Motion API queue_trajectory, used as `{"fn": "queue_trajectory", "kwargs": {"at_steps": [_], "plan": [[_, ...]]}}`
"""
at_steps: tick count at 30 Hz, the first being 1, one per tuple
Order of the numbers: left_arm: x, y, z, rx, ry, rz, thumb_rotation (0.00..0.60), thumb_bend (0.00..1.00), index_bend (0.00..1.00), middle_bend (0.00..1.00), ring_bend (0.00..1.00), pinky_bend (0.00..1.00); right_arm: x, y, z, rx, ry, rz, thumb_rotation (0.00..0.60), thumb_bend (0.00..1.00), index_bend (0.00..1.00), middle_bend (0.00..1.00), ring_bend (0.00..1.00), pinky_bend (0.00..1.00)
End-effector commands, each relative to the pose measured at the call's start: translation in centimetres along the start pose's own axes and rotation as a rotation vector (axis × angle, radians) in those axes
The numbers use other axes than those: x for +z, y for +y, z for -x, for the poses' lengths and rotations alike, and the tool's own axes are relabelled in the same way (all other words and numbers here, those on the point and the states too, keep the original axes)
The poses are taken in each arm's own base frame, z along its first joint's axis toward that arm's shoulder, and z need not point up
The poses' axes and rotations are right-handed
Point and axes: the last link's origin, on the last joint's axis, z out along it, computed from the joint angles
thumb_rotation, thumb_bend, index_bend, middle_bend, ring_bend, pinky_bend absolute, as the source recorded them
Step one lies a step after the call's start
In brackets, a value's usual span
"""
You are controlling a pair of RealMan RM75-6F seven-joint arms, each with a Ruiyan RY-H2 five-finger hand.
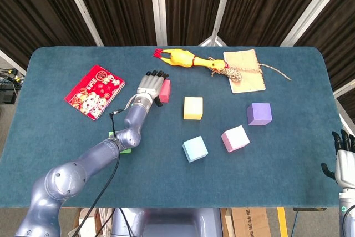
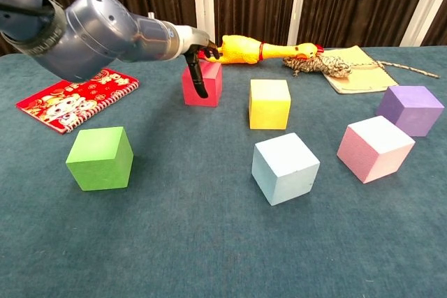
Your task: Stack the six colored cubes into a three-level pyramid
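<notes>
left hand (image 1: pixel 151 85): held over the red cube (image 2: pixel 209 83), fingers (image 2: pixel 198 80) spread, nothing gripped
right hand (image 1: pixel 345 161): seen by the surface (image 1: pixel 288 187) edge, fingers apart, nothing held

The head camera looked steeply down from above the robot's side of the blue table (image 1: pixel 288 154), taking in the whole top and the dark curtains (image 1: pixel 127 4) behind. The chest camera sat low and near, tilted down across the cloth toward those curtains. Both views shared the cubes, the rubber chicken (image 2: pixel 258 50) and the red booklet (image 2: pixel 73 97).
</notes>
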Motion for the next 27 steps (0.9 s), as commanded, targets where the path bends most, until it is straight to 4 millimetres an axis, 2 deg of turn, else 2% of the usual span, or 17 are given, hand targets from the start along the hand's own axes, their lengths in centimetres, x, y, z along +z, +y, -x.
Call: {"fn": "queue_trajectory", "kwargs": {"at_steps": [1, 11, 20, 27], "plan": [[0.1, 0.6, 0.5, 0.019, 0.002, 0.012, 0.600, 0.12, 0.11, 0.11, 0.06, 0.12, -0.1, 0.1, -0.1, 0.001, 0.002, 0.003, 0.600, 0.28, 0.11, 0.07, 0.07, 0.00], [0.3, 0.9, 0.0, 0.045, 0.047, 0.007, 0.600, 0.13, 0.17, 0.28, 0.21, 0.26, -0.2, 0.2, -0.1, 0.012, 0.001, -0.002, 0.600, 0.28, 0.11, 0.07, 0.07, 0.00], [0.3, 0.2, -0.2, 0.065, 0.057, -0.010, 0.600, 0.13, 0.20, 0.29, 0.22, 0.27, -0.2, 0.0, -0.1, 0.023, 0.003, -0.008, 0.600, 0.28, 0.11, 0.07, 0.08, 0.00], [0.2, -0.1, 0.1, 0.101, 0.034, -0.026, 0.600, 0.13, 0.20, 0.26, 0.21, 0.25, 0.0, -0.1, 0.1, 0.026, 0.000, -0.003, 0.600, 0.28, 0.11, 0.07, 0.08, 0.00]]}}
